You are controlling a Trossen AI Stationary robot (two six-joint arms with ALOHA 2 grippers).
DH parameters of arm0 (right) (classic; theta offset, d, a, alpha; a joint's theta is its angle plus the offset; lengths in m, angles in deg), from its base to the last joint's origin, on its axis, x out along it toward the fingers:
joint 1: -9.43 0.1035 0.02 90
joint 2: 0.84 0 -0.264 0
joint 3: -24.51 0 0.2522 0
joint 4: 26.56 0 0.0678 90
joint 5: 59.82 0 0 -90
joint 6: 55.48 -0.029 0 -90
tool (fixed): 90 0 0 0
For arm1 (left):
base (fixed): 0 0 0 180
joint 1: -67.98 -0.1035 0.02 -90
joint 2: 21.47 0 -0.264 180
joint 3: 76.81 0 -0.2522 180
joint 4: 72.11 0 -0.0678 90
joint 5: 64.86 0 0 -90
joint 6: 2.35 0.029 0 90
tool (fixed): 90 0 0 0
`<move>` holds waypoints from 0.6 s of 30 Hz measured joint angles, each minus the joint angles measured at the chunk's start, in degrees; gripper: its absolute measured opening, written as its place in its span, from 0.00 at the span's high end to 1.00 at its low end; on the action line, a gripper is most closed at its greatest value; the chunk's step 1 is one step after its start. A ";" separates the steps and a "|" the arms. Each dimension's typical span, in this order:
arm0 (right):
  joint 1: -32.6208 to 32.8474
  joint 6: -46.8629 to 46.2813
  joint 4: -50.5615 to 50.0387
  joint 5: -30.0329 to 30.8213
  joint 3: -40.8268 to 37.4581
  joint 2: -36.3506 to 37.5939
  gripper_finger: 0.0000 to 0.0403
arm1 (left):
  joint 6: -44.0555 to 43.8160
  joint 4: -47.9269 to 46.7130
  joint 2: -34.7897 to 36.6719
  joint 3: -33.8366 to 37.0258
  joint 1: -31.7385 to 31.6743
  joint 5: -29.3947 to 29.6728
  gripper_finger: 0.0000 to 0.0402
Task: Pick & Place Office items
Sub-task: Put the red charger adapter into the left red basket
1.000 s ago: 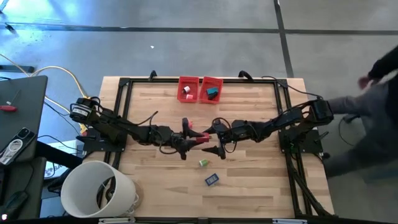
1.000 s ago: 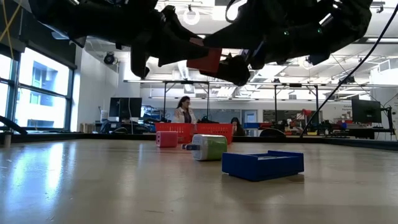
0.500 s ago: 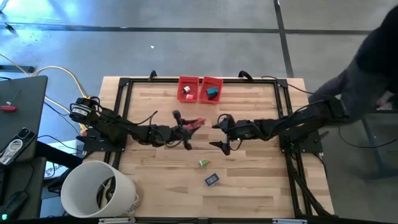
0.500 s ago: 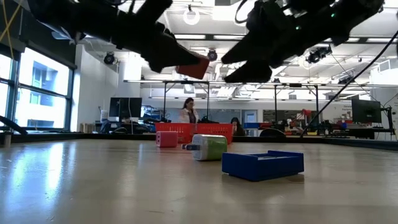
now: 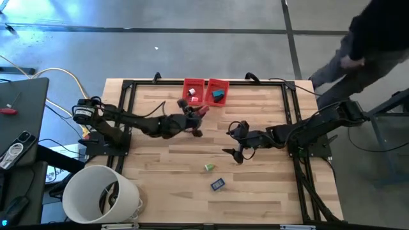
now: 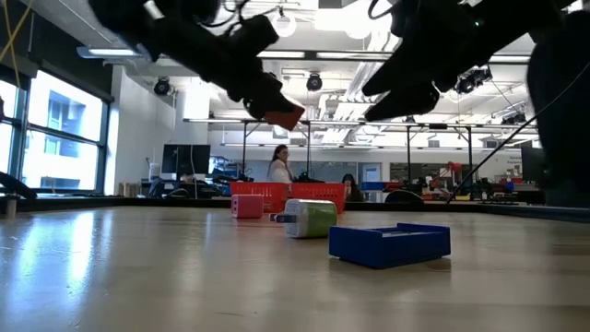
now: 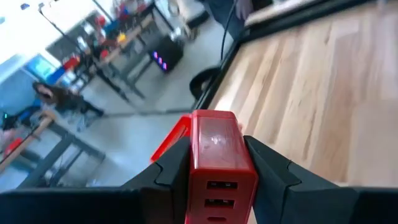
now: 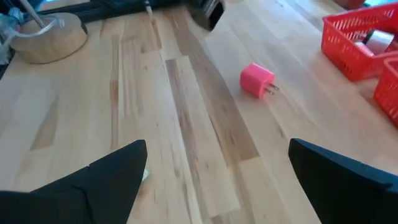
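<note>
left gripper point(image 5: 193, 119): clamped on a red charger block point(image 7: 219, 158), raised off the table just beside the two red bins point(image 5: 206, 91)
right gripper point(image 5: 238, 143): fingers spread wide, holding nothing, over mid-table
pink plug point(image 8: 257, 80): lying on the wood near the bins
green piece point(image 5: 208, 167): on the table, near the dark blue piece point(image 5: 218, 184)
bins: hold white and teal pieces

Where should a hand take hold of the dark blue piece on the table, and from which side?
Grip the dark blue piece across its long walls, straight down from above. It lies flat and low on the table, so a sideways approach probably finds little hold.
</note>
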 joint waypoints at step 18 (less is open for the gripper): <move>0.01 -2.80 -2.20 4.16 -0.06 -2.34 0.06 | -12.83 -15.95 -0.24 -7.31 -13.03 -11.83 0.72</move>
